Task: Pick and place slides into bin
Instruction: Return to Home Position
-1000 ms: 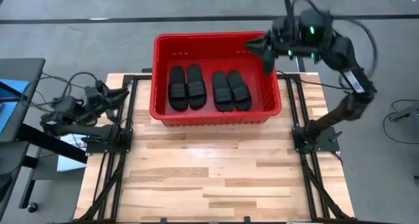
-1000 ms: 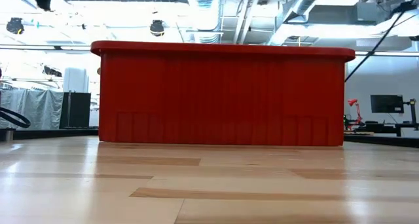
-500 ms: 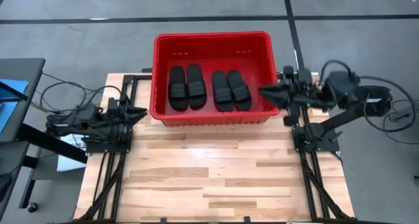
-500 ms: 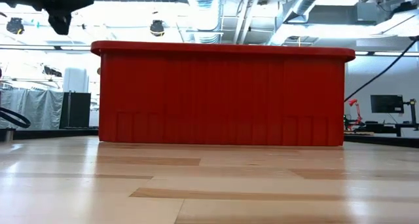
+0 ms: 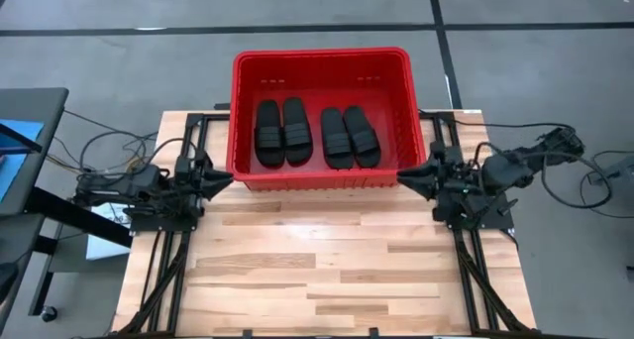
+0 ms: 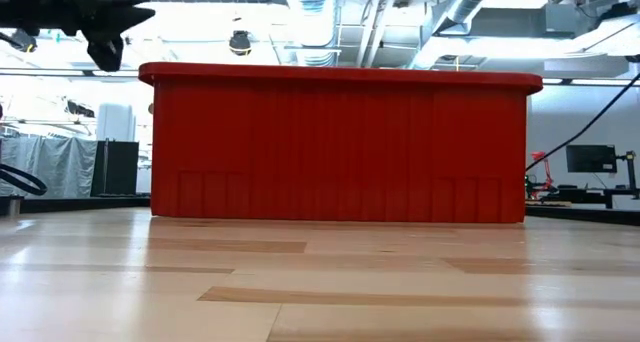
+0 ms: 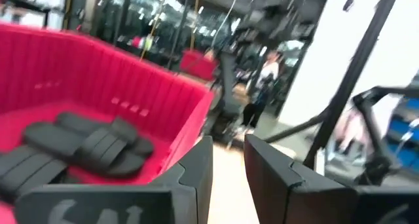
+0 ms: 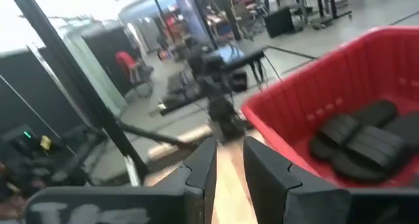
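Observation:
Four black slides [image 5: 315,134] lie side by side, soles down, on the floor of the red bin [image 5: 236,111] at the table's far middle. They also show in the left wrist view [image 7: 85,145] and in the right wrist view [image 8: 360,142]. My left gripper [image 5: 222,177] is by the bin's near left corner and points at it; it also shows in the low view [image 6: 120,17]. My right gripper [image 5: 404,177] is by the near right corner. Both are empty, with a narrow gap between the fingers in the left wrist view [image 7: 228,145] and the right wrist view [image 8: 229,152].
The bin's near wall [image 6: 340,147] stands across the far half of the wooden table [image 5: 317,270]. Black frame rails [image 5: 168,250] run along both table sides. Cables [image 5: 565,151] trail off to the right. People and equipment show in the room beyond.
My right gripper has come down from above the bin's far right corner toward the near edge and is still raised beside the bin's near right corner. My left gripper has gone right, toward the bin's near left corner. The slides have stayed still.

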You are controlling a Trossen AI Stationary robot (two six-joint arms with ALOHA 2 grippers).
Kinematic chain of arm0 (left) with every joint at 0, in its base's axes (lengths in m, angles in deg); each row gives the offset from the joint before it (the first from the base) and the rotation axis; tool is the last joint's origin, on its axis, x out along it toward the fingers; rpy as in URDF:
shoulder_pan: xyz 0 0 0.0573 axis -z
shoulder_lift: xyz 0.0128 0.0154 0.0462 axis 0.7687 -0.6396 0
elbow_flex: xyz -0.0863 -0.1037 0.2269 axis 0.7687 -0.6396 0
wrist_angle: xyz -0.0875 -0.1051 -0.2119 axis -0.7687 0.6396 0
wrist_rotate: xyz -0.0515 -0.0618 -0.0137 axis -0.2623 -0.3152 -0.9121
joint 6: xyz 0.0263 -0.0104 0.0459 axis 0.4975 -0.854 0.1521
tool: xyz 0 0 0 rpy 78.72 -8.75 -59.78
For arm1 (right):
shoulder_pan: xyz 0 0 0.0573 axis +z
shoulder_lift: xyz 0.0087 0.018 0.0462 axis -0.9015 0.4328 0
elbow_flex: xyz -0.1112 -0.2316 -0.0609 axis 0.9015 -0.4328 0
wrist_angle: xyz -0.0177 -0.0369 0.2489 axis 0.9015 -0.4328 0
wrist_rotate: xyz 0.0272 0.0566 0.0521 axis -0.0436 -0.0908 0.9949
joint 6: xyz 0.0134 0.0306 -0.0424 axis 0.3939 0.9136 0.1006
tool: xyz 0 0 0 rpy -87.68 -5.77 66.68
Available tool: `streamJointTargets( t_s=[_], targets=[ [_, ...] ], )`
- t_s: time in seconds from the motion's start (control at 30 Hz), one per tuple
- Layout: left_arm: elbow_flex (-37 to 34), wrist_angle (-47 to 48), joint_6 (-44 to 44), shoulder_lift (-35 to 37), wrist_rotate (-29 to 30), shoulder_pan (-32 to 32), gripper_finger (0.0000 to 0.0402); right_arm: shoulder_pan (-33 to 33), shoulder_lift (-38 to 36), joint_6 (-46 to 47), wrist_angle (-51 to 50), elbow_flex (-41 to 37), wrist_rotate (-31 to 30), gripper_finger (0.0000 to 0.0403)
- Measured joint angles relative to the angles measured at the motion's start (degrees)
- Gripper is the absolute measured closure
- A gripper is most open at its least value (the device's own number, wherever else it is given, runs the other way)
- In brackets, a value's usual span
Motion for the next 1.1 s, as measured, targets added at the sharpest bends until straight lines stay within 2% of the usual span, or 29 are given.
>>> streamJointTargets(
  t_s=[0.07, 0.13, 0.33, 0.4, 0.67, 0.8, 0.93, 1.1],
  targets=[
    [-1.8, -4.0, -0.2, 0.1, -1.1, 0.0, 0.0325, 0.9, -2.5, -0.8, 0.9, -3.5, -1.3, 0.0336],
    [-3.3, -6.3, -1.2, 0.0, -1.8, 0.0, 0.0325, 1.3, -5.6, -2.7, 3.6, -7.4, -0.1, 0.0336],
    [-5.0, -9.3, -5.9, 0.0, 0.7, 0.0, 0.0325, 2.8, -13.2, -10.1, 19.4, -21.3, 19.6, 0.0336],
    [-5.0, -9.5, -6.3, 0.0, 0.5, 0.0, 0.0325, 2.8, -15.0, -10.4, 22.0, -25.1, 22.6, 0.0336],
    [-5.0, -7.8, -9.5, 0.0, 0.4, 0.0, 0.0325, 2.7, -19.6, -9.7, 30.3, -38.8, 24.6, 0.0336],
    [-5.0, -4.3, -14.0, 0.0, 0.3, 0.0, 0.0325, 2.8, -21.4, -9.3, 37.1, -44.7, 28.4, 0.0336],
    [-5.0, -0.9, -19.3, 0.0, 0.4, 0.0, 0.0325, 3.0, -22.1, -7.6, 41.6, -49.1, 30.8, 0.0336],
    [-5.0, 0.3, -20.6, 0.0, 0.5, 0.0, 0.0325, 4.7, -22.0, -6.4, 43.0, -52.8, 31.1, 0.0336]
  ],
)
